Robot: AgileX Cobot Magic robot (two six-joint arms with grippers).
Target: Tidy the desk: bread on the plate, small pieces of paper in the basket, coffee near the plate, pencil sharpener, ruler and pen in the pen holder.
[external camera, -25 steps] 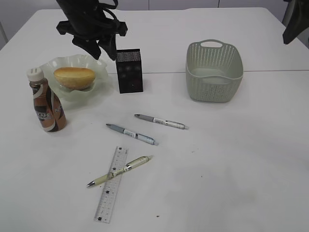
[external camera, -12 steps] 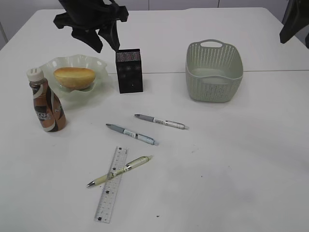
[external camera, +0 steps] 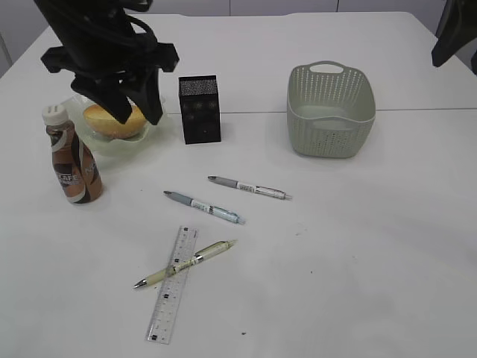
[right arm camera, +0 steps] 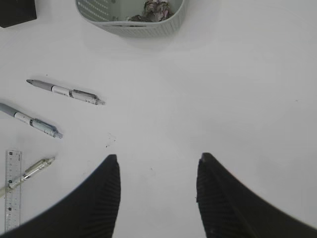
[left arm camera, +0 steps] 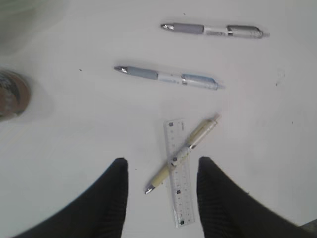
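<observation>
Desk [external camera: 358, 246]: white top, everything sits on it. Landmark = pen holder [external camera: 199, 109], black mesh box, upright.

Left arm hangs over the plate area left of the pen holder, left gripper [left arm camera: 161, 191] jaws apart, nothing between them, high above the ruler/pen crossing. Right gripper [right arm camera: 157, 193] jaws apart too, empty, over bare desk well right-front of the pen holder.

Basket [external camera: 330, 110]: right of the pen holder, apart from it; crumpled paper bits [right arm camera: 156, 8] inside.

Plate [external camera: 112, 142]: just left of the pen holder, partly hidden by the arm. Bread [external camera: 104, 119] lies on it.

Coffee [external camera: 71, 156]: upright, left-front of the pen holder, just beside the plate's front rim.

Ruler [external camera: 172, 284]: flat, well in front of the pen holder. Yellow-green pen [external camera: 186, 262] lies across it, touching.

Blue-grey pen [external camera: 203, 206] and grey-white pen [external camera: 249, 187]: flat on the desk between the pen holder and the ruler, apart from each other.
</observation>
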